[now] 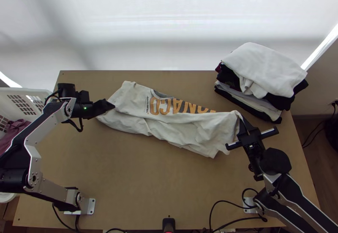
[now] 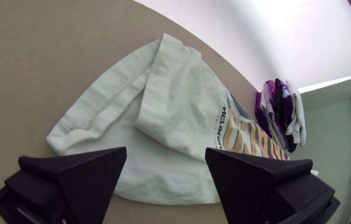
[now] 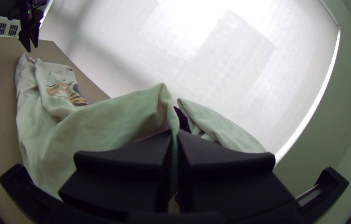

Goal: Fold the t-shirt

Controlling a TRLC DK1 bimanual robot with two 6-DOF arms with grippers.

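The white t-shirt (image 1: pixel 169 125) lies folded lengthwise and wrinkled across the table, its orange print facing up. My left gripper (image 1: pixel 110 105) is over its left end; in the left wrist view that gripper (image 2: pixel 165 151) stands open above the cloth (image 2: pixel 175 99), with nothing pinched. My right gripper (image 1: pixel 243 125) holds the shirt's right end, lifted a little. Seen from the right wrist, the right gripper (image 3: pixel 175 137) is shut on a pinch of the cloth (image 3: pixel 100 120), which drapes down from the fingers.
A stack of folded clothes (image 1: pixel 262 76) stands at the back right, close to my right gripper. At the left edge is a white basket (image 1: pixel 38 92) with dark red cloth inside. Bare table (image 1: pixel 156 178) lies in front of the shirt.
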